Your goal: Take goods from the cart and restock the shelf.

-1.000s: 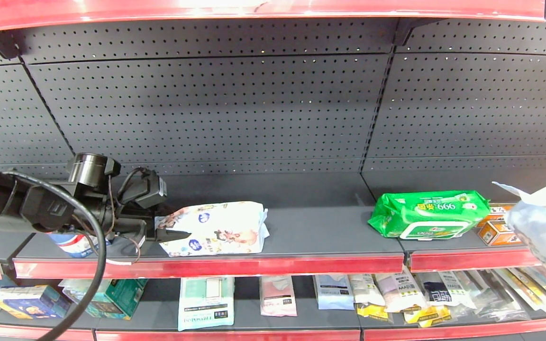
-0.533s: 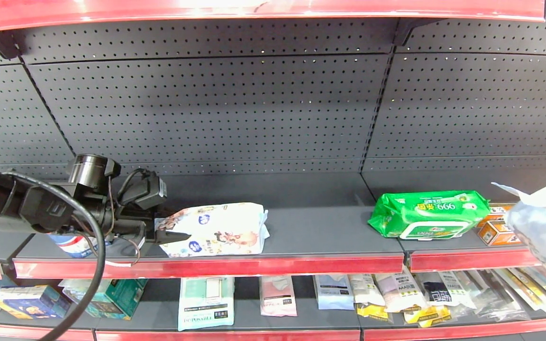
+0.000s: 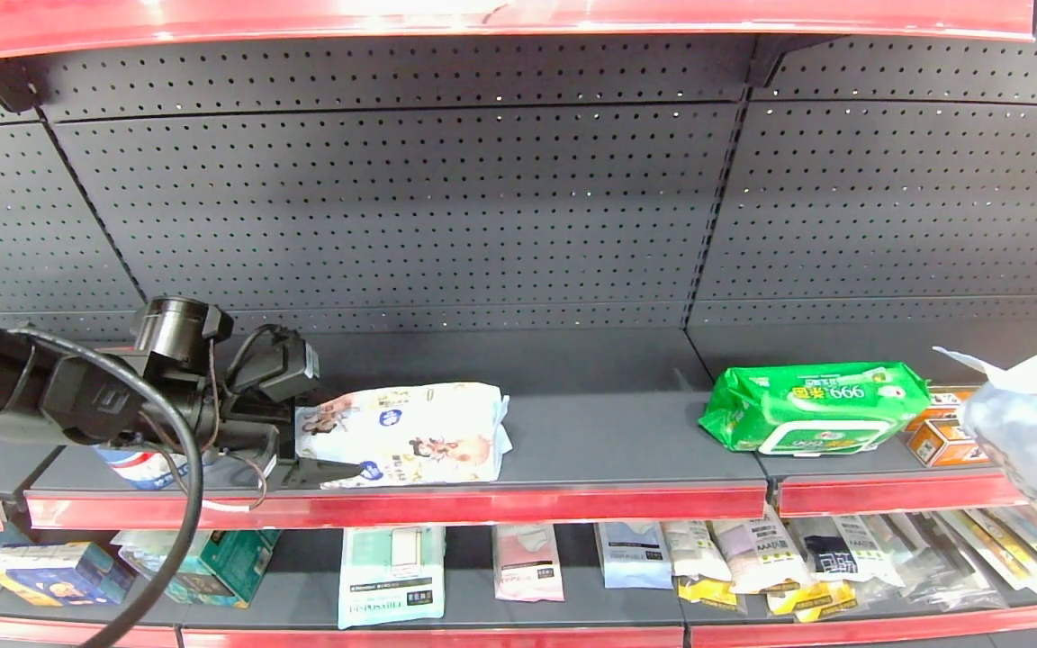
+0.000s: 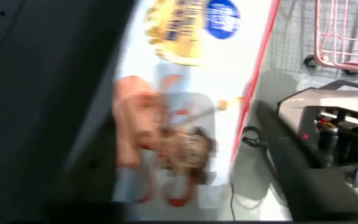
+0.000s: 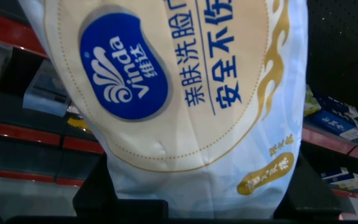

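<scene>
Left pincer (image 3: pixel 331 445) sits at the front edge of the shelf (image 3: pixel 590 432). Its jaws are spread apart around the near end of the cartoon-print pack (image 3: pixel 410 434). One dark finger (image 3: pixel 331 470) lies just under the pack along the red shelf lip; the other is hidden behind it. The left wrist view shows a gap between pack and finger, so it has no grip. The pack lies flat on the shelf and stretches away from the pincer toward the shelf's middle.

Right pincer (image 5: pixel 204 199) is clamped on the blue-and-white pack (image 5: pixel 185 93), with a finger on each side of its lower end. The pack is held in the air in front of the shelf's right section, not touching the shelf.

Green wipes pack (image 3: pixel 816 407) lies on the shelf well apart from the left pincer and near the right pincer's pack. Orange boxes (image 3: pixel 942 436) sit just beside the green pack, between it and the held pack. A blue-and-white item (image 3: pixel 136 463) is on the shelf behind the left pincer's wrist, partly hidden. Assorted flat packets (image 3: pixel 527 562) are on the lower shelf, below both pincers. Pink wire cart (image 4: pixel 347 31) stands on the floor behind the left pincer.
</scene>
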You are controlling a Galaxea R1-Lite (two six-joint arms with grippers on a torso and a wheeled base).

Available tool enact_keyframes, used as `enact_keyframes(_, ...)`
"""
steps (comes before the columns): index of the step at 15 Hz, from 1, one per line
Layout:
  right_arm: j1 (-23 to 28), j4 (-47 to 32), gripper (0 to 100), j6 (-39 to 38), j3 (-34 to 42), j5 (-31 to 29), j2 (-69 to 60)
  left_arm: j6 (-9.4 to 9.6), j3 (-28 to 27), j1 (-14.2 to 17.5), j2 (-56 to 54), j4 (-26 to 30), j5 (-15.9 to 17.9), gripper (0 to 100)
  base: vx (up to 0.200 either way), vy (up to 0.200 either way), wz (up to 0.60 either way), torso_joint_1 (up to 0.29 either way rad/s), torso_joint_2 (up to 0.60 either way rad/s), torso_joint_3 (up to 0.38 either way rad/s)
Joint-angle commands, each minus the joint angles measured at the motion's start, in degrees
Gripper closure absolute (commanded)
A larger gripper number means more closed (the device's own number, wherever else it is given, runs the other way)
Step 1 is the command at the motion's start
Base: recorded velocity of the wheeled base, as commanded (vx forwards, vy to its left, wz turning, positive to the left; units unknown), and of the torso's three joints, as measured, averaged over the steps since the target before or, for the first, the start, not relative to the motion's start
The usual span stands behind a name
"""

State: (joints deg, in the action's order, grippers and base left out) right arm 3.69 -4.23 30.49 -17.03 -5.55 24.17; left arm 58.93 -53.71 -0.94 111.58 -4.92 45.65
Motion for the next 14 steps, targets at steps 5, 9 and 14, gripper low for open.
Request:
enact_keyframes(5, 0.09, 0.01, 100, 0.01, -0.02, 0.01, 0.0, -0.48, -0.08, 0.41, -1.63, -0.35, 0.23, 0, 0.0, 0.0, 0.0, 0.0, 0.0, 0.0)
enact_keyframes(9, 0.0, 0.01, 100, 0.01, 0.07, 0.01, 0.0, -6.99, 0.01, 0.85, -5.67, -0.61, 0.66, 0, 0.0, 0.0, 0.0, 0.0, 0.0, 0.0)
enact_keyframes(14, -0.09, 0.01, 100, -0.34, 0.95, 0.19, 0.17, -9.97, 0.36, 2.87, -11.65, -0.7, 1.28, 0, 0.0, 0.0, 0.0, 0.0, 0.0, 0.0)
